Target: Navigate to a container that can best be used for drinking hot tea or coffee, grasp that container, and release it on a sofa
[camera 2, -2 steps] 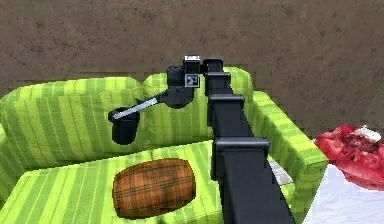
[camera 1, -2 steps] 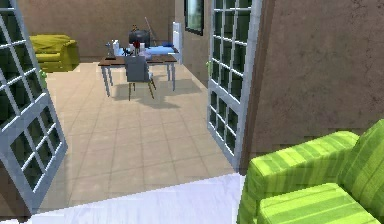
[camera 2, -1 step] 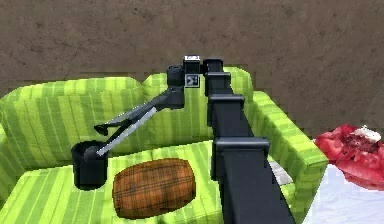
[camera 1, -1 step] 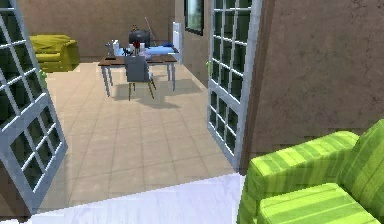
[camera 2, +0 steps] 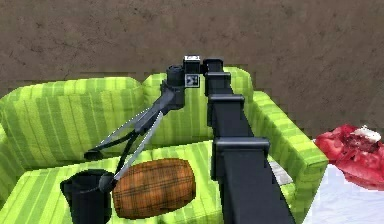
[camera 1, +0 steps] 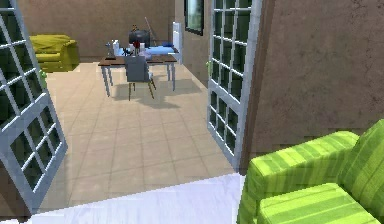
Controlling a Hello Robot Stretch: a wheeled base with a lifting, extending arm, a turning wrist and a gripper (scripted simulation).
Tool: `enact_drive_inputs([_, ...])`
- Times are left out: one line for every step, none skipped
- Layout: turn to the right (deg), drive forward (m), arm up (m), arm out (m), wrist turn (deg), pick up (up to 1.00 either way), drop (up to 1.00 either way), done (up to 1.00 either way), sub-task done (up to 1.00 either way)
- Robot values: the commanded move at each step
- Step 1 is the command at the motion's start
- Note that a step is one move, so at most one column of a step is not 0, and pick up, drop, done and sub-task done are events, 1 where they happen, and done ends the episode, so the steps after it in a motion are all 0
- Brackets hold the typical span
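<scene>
Forward view: a green striped sofa [camera 1: 318, 178] is in the bottom right corner, and through the glass doors [camera 1: 232, 85] a dining table [camera 1: 140, 62] stands well apart, in the next room. Arm side view: the arm [camera 2: 236, 150] reaches over that sofa and the gripper [camera 2: 102, 168] points down to a dark mug [camera 2: 88, 196] at the seat, just beside a brown checked cushion [camera 2: 152, 188]. I cannot tell the state of the fingers, nor whether they hold the mug or it already rests on the seat. Risks, in my opinion: the seat is soft, so the mug may tip over after release, e.g. against the cushion or off the front edge. Also, a finger may catch the rim when the arm pulls back, and drag the mug w/ it.
</scene>
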Motion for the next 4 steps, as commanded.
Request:
enact_drive_inputs([0.0,0.0,0.0,-0.32,0.0,0.0,0.0,0.0,0.0])
enact_drive_inputs([45.0,0.0,0.0,0.0,0.0,0.0,0.0,0.0,0.0])
enact_drive_inputs([39.0,0.0,0.0,0.0,0.0,0.0,0.0,0.0,0.0])
enact_drive_inputs([0.0,0.25,0.0,0.0,0.0,0.0,0.0,0.0,0.0])
